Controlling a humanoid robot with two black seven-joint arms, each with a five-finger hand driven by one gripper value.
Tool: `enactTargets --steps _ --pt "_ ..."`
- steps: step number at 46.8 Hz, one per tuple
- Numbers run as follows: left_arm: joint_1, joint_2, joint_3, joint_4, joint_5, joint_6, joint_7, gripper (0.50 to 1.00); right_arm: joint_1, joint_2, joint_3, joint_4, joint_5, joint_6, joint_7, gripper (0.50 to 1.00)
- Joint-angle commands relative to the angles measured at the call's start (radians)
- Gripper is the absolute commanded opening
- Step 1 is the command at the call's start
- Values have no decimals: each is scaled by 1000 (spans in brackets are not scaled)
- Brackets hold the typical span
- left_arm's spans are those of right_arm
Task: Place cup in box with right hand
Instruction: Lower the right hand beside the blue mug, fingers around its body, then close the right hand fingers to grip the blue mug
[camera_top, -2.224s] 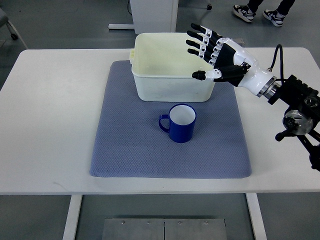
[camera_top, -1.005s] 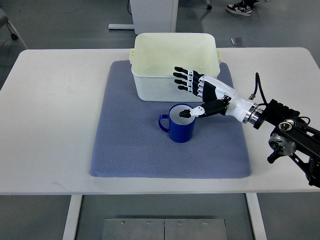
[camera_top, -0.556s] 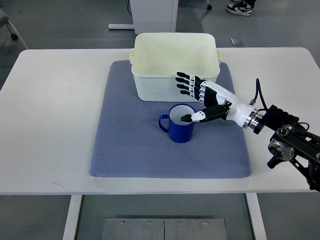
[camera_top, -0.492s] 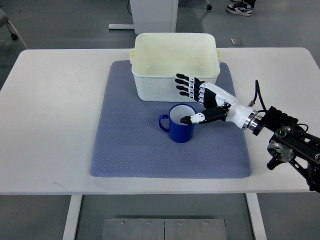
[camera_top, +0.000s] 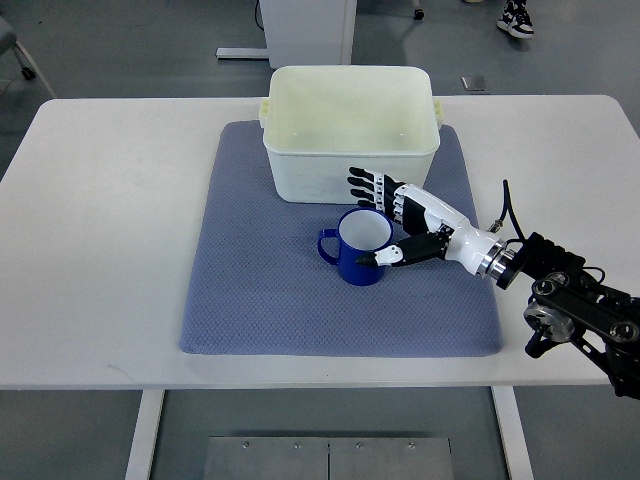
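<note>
A blue cup (camera_top: 356, 248) with a white inside stands upright on the blue-grey mat (camera_top: 260, 290), its handle pointing left. Just behind it is the cream plastic box (camera_top: 350, 130), with nothing inside. My right hand (camera_top: 385, 220) reaches in from the right and sits at the cup's right side. Its fingers (camera_top: 362, 187) are spread behind the rim, between cup and box wall, and the thumb (camera_top: 378, 257) lies along the cup's near right side. The hand brackets the cup without closing on it. The left arm does not show.
The mat lies on a white table (camera_top: 100, 220). My right forearm and its black wrist unit (camera_top: 570, 305) hang over the table's right front part. A person's shoe (camera_top: 517, 14) shows on the floor at the top right.
My right hand came down from above the box to the cup, then slid lower and nearer, so the thumb now lies on the cup's near side. The cup has not moved.
</note>
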Motion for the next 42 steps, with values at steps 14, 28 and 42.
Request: enactTargets --steps 14,28,42 --pt "0 0 -1 0 0 0 0 1000 -9 56 -20 -46 3 -50 10 991" --pt "0 0 -1 0 0 0 0 1000 -12 96 -48 -115 8 -73 30 991" --pt "0 0 3 0 0 0 0 1000 -12 113 -60 -140 15 -93 41 927"
